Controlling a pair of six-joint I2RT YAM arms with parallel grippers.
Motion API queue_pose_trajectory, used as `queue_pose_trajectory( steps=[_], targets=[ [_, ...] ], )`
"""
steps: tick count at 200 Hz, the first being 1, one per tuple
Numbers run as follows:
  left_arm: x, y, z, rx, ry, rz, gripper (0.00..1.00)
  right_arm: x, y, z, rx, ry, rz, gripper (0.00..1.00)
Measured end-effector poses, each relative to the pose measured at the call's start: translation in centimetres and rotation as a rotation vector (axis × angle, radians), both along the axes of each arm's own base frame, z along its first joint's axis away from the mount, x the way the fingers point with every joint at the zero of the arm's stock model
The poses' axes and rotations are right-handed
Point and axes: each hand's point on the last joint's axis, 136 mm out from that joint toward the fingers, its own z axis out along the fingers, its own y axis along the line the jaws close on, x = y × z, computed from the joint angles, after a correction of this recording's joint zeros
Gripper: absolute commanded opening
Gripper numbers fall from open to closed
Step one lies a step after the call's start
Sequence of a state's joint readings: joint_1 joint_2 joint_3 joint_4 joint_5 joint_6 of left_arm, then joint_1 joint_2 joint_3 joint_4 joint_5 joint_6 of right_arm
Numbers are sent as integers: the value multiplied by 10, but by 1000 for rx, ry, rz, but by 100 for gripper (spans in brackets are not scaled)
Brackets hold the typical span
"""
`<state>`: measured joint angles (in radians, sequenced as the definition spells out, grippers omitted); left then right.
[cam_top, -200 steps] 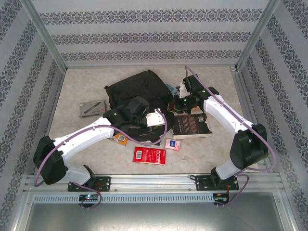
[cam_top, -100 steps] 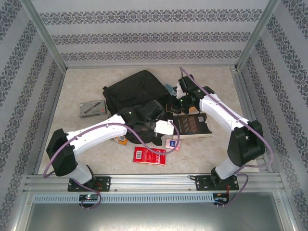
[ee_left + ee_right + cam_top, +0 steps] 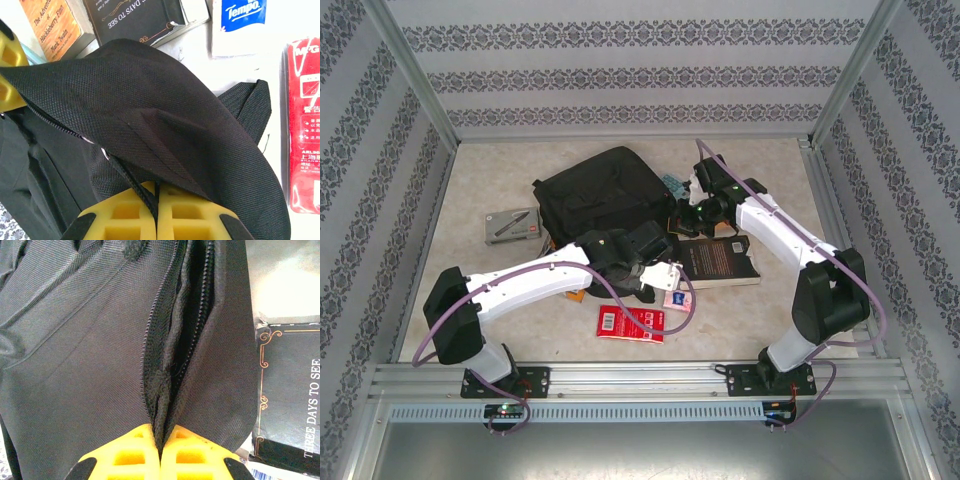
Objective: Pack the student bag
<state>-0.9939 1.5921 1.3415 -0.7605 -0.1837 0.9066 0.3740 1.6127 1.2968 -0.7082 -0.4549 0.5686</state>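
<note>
The black bag lies mid-table, its zip mouth gaping. At the bag's 3 o'clock edge the right gripper is clamped tight on the fabric at the end of the open zip. At 5 o'clock the left gripper is closed on a black zip cord, with a flap of bag cloth lifted over it. A dark book lies at 4 o'clock, touching the bag. A red packet sits at 6 o'clock and a grey case at 8 o'clock.
</note>
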Motion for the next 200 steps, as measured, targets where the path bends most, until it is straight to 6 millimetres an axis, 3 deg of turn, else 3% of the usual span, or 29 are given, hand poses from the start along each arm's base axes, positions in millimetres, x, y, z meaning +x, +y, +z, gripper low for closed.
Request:
queue_pose_trajectory(
  steps=[37, 53, 66, 90, 110, 129, 150, 200],
  targets=[
    [-3, 1, 8, -49, 8, 38, 0, -4, 0, 0, 11, 15, 15, 0],
    [-7, -1, 14, -98, 35, 56, 0, -5, 5, 4, 41, 22, 25, 28],
    [-16, -1, 15, -131, 96, 65, 0, 6, 3, 11, 44, -11, 4, 40],
    [-25, -8, 23, -208, 213, 98, 0, 38, -13, 30, 62, -108, -88, 53],
    [-20, -12, 33, -258, 238, 122, 0, 44, -28, 44, 49, -161, -141, 60],
    [-21, -10, 32, -263, 251, 125, 0, 33, -36, 60, 66, -202, -170, 59],
    [-29, -1, 17, -228, 275, 128, 0, 14, -34, 69, 123, -186, -195, 50],
    [-34, 9, 3, -186, 284, 113, 0, -38, 9, 32, 189, 47, -170, 56]
  ],
)
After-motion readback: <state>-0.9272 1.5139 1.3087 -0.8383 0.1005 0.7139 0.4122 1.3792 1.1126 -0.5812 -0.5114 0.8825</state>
